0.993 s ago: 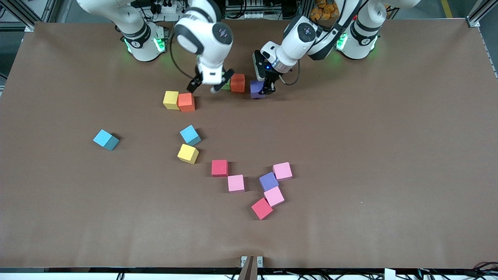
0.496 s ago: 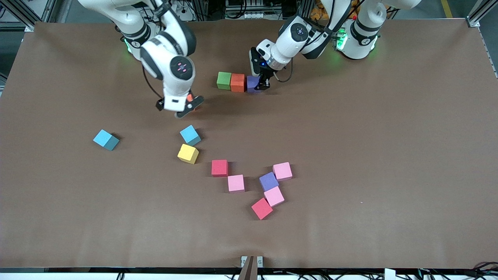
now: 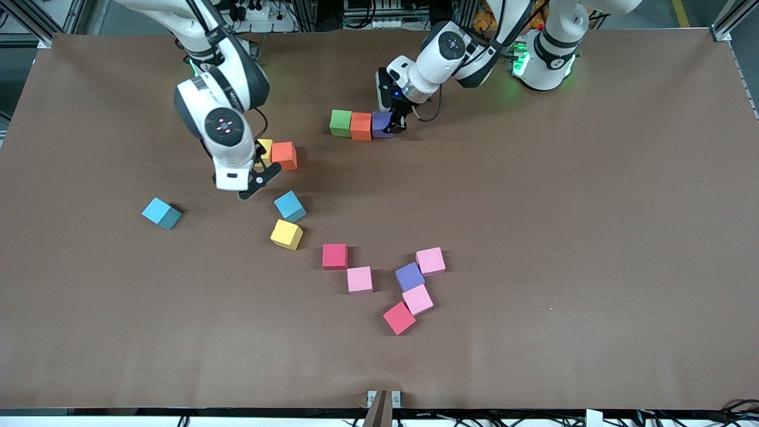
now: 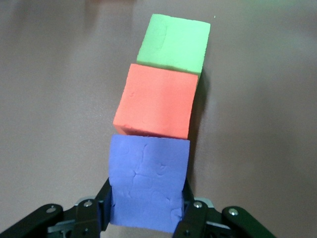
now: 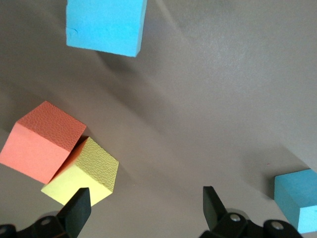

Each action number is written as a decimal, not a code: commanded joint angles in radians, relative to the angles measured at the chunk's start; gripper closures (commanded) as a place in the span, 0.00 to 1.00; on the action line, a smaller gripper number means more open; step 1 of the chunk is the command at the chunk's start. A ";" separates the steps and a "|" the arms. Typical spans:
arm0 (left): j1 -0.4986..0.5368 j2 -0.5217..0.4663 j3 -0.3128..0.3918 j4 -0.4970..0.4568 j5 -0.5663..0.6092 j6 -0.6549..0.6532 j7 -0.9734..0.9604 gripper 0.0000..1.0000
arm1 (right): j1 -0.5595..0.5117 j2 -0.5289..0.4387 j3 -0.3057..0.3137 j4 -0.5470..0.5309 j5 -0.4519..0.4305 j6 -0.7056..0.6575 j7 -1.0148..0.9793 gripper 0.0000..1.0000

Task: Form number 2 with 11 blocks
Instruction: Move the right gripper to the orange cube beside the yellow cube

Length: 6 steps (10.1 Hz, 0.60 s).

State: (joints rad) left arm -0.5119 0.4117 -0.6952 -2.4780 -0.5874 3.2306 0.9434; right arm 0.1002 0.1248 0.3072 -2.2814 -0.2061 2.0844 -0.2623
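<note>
One purple block [image 4: 148, 186] between left end effector [image 4: 144, 218] fingers

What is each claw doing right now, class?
Left claw: shut on the purple block, at the end of the row.
Right claw: open, empty, over the table.

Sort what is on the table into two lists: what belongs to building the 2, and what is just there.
Job:
- row started: green block, orange block, purple block, the last gripped by the left tool
- loose blocks scattered nearer the front camera
- right tool, open, over bare table beside a yellow-orange pair

Just there:
- brown table cover
</note>
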 commanded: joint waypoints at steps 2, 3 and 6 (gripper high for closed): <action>-0.031 0.021 0.003 0.027 -0.031 0.017 0.011 1.00 | 0.013 -0.033 -0.033 -0.016 0.045 0.008 -0.173 0.00; -0.031 0.021 0.005 0.027 -0.029 0.018 0.011 1.00 | 0.041 -0.031 -0.031 -0.016 0.045 0.008 -0.176 0.00; -0.028 0.036 0.005 0.027 -0.029 0.031 0.008 0.58 | 0.065 -0.031 -0.040 -0.018 0.045 0.008 -0.184 0.00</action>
State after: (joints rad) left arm -0.5289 0.4283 -0.6917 -2.4639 -0.5874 3.2329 0.9424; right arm 0.1642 0.1233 0.2780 -2.2817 -0.1805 2.0905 -0.4151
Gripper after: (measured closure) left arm 0.449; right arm 0.000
